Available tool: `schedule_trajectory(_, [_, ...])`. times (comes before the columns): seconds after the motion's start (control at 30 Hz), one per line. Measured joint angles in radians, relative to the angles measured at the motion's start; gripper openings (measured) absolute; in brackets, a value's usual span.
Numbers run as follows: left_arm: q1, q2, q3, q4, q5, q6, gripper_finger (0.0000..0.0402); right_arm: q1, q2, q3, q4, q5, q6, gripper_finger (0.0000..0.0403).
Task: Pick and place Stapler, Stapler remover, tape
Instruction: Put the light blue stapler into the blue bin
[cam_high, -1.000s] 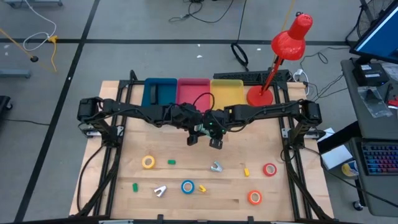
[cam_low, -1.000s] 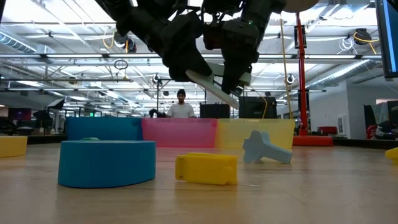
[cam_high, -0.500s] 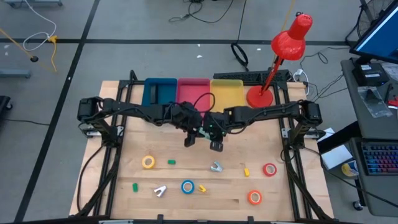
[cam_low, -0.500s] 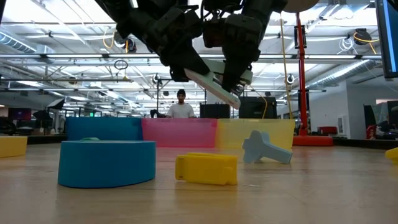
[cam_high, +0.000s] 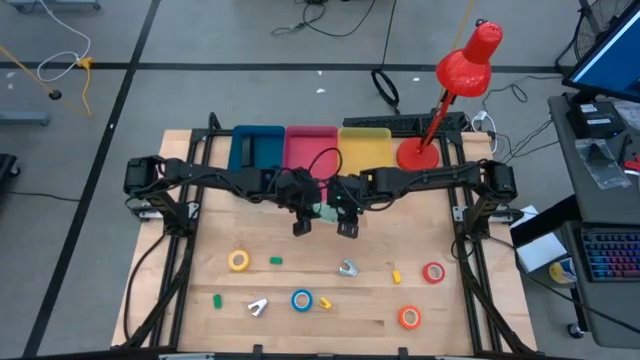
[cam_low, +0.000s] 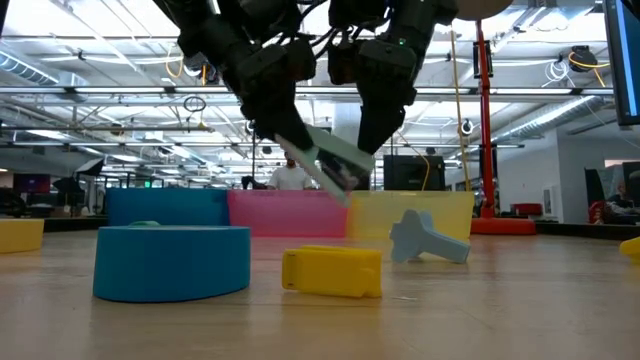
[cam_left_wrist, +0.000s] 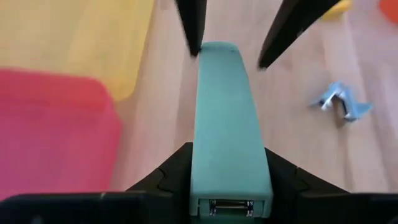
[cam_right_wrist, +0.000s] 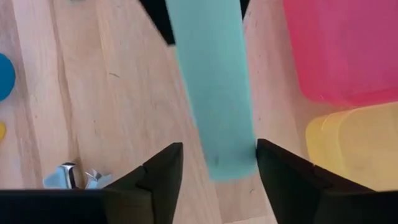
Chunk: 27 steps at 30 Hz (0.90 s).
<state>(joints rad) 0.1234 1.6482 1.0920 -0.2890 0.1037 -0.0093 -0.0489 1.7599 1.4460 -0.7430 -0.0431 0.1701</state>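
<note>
the teal stapler (cam_left_wrist: 230, 124) is up in the air over mid-table, just in front of the bins, tilted with one end lower in the low view. left gripper (cam_left_wrist: 229, 171) is clamped on one end of it, fingers (cam_left_wrist: 168, 177) pressed to both its sides. right gripper (cam_right_wrist: 214, 165) sits at the stapler's other end with its fingers (cam_right_wrist: 160, 174) spread to either side of the body; gap shows on one side, the other side looks close to touching but i can't call contact. reads as a handover between arms, left holding, right opened off it.

step in hand, as a judgement: stapler transfer mid-air, placing not yet done. next move calls for the right arm to back clear without knocking the stapler, then the left to carry it to a bin; which bin is meant i can't tell. the blue bin (cam_high: 256, 148), pink bin (cam_high: 311, 146) and yellow bin (cam_high: 364, 145) line the table's far edge, close behind the grippers.

rest on the wood table (cam_high: 190, 280), well apart from the arms: a grey staple remover (cam_high: 347, 268), a second one (cam_high: 258, 306), tape rolls in yellow (cam_high: 238, 261), blue (cam_high: 302, 300), red (cam_high: 433, 272) and orange (cam_high: 409, 317), untouched. red lamp (cam_high: 466, 60) stands at the far right corner.
</note>
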Motion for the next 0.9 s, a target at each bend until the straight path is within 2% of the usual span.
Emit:
schedule_trajectory(0.23, [0.011,-0.012,-0.002,-0.118,-0.114,-0.023,0.0133,-0.007,-0.040,-0.002,-0.068,-0.010,-0.033,0.0232])
schedule_trajectory(0.47, [0.043,-0.086,-0.003,-0.176,-0.191,-0.065,0.0133,-0.023,-0.104,-0.001,-0.090,-0.006,-0.036,0.0237])
schedule_trajectory(0.73, [0.058,-0.212,-0.002,-0.251,-0.329,-0.180,0.0133,-0.029,-0.161,-0.001,-0.171,0.120,-0.064,0.0227])
schedule_trajectory(0.9, [0.063,-0.269,-0.002,-0.330,-0.463,-0.287,0.0132,-0.029,-0.194,-0.029,-0.181,0.125,-0.077,0.0228])
